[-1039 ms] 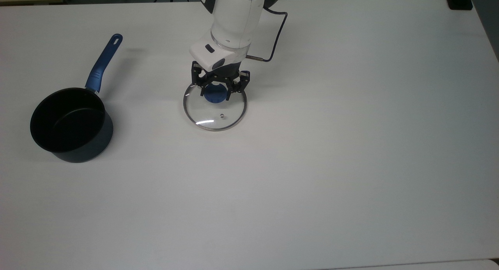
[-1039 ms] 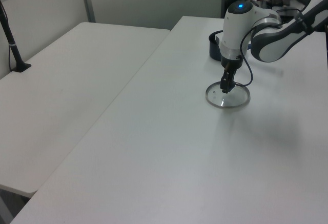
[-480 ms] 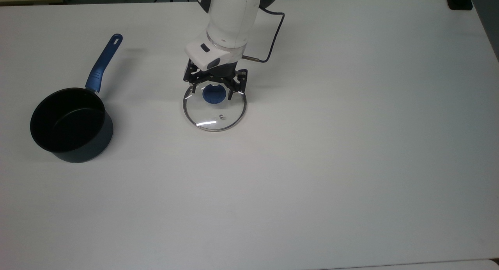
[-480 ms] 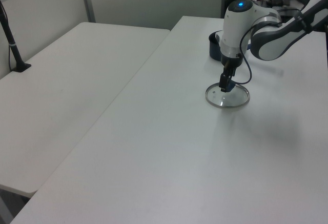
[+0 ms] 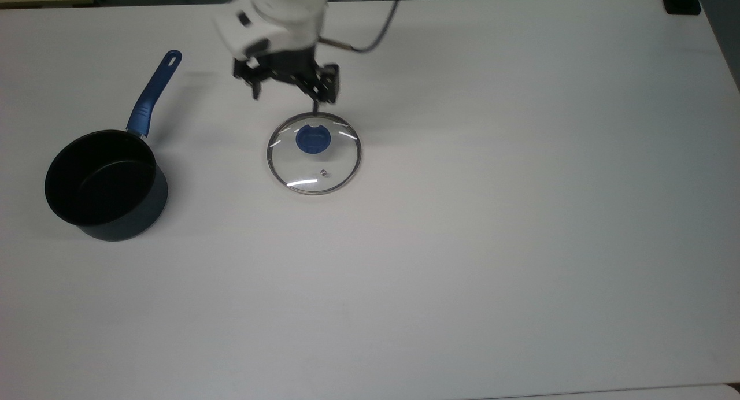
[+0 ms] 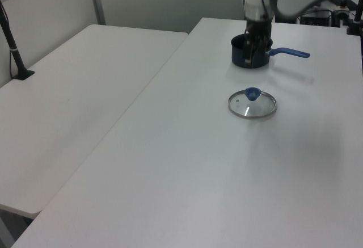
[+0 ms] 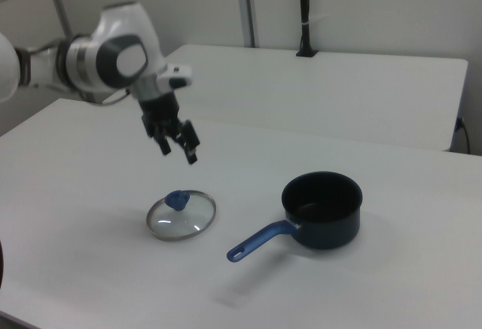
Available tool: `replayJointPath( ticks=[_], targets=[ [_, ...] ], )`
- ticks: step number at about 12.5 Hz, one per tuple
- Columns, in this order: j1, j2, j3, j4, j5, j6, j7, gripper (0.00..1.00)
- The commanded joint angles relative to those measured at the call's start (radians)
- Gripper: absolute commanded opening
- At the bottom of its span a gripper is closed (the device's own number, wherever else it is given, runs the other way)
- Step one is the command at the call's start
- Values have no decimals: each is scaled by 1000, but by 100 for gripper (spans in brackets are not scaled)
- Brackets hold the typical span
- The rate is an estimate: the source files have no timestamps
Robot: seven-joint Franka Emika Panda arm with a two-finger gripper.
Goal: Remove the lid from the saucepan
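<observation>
Gripper (image 5: 287, 86) is seen raised above the lid (image 5: 314, 153), jaws wide, empty (saucepan (image 5: 104, 183) well apart, uncovered).

We see a plain white table (image 5: 491, 244). In the top view the lid (image 5: 314, 153) lies flat on it, knob up, just left of centre toward 11 o'clock. The saucepan (image 5: 106, 183) stands upright, uncovered, well apart at 9 o'clock, handle pointing toward 12.
</observation>
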Motion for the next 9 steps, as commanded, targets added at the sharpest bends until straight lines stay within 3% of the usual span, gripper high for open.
replayJointPath(
  ticks=[1,6,9],
  targets=[
    [-138,-19,62,105,48,-117,-137,100],
    [-149,-21,64,160,51,-199,-138,100],
    [-147,-21,70,160,107,-204,-137,100]
  ],
)
